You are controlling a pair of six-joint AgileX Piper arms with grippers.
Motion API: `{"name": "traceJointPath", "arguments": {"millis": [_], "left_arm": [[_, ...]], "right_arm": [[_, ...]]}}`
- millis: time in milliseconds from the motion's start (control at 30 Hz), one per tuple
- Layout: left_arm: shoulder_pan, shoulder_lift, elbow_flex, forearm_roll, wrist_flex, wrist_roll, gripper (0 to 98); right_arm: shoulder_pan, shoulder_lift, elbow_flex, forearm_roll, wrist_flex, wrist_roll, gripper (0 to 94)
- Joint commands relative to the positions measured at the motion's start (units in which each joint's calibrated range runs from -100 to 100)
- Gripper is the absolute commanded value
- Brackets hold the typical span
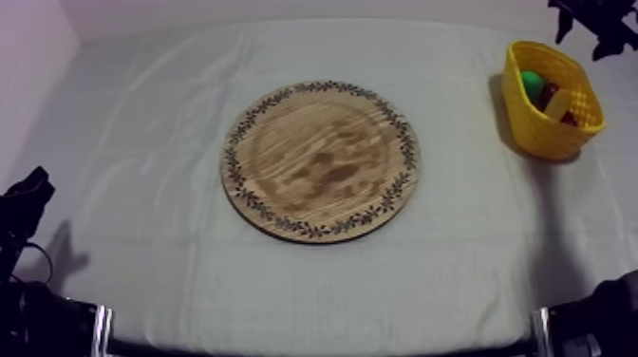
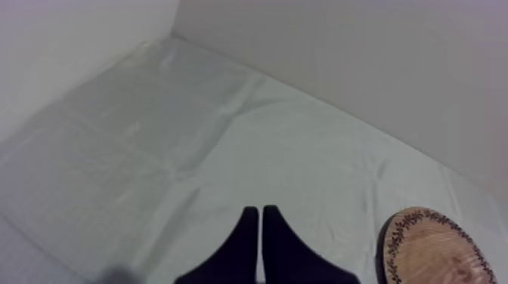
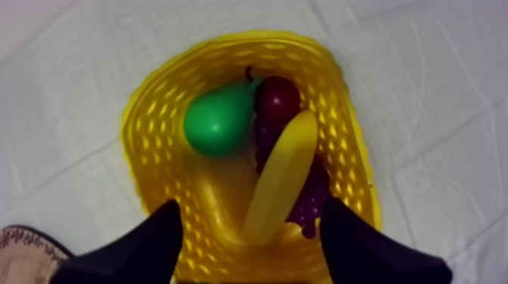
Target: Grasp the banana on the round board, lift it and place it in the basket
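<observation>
The round wooden board [image 1: 321, 159] lies bare in the middle of the table. At the far right stands the yellow basket [image 1: 532, 133] with the banana [image 1: 558, 103] inside. In the right wrist view the banana [image 3: 283, 177] rests slanted in the basket [image 3: 151, 121], on top of the grapes [image 3: 310, 200] and beside a green pear [image 3: 219, 121] and a small red fruit [image 3: 276, 98]. My right gripper [image 3: 251, 208] hangs open above the basket, holding nothing. My left gripper [image 2: 260, 211] is shut on nothing, low at the left [image 1: 28, 195], with the board [image 2: 435, 253] off to its side.
My right arm [image 1: 584, 28] comes in at the far right corner above the basket. A pale wall runs along the back and left of the table. Grey-white cloth surrounds the board on all sides.
</observation>
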Motion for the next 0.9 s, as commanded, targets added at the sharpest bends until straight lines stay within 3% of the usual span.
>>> {"name": "traceJointPath", "arguments": {"millis": [0,200,467,700,867], "left_arm": [[-0.01,0.04,0.0,-0.02,0.0,0.0,0.1],[-0.01,0.04,0.0,-0.02,0.0,0.0,0.1],[-0.01,0.04,0.0,-0.02,0.0,0.0,0.1],[-0.01,0.04,0.0,-0.02,0.0,0.0,0.1],[-0.01,0.04,0.0,-0.02,0.0,0.0,0.1]], "right_arm": [[-0.28,-5.01,1.4,-0.77,-0.59,1.5,51.5],[-0.93,-18.65,7.89,-3.79,-3.05,5.69,42.5],[-4.23,-37.02,19.48,-5.08,-5.81,8.3,26.3],[-7.7,-50.26,29.53,-5.09,-10.22,8.02,5.6],[-10.76,-59.62,41.36,-3.33,-15.71,6.3,1.1]]}}
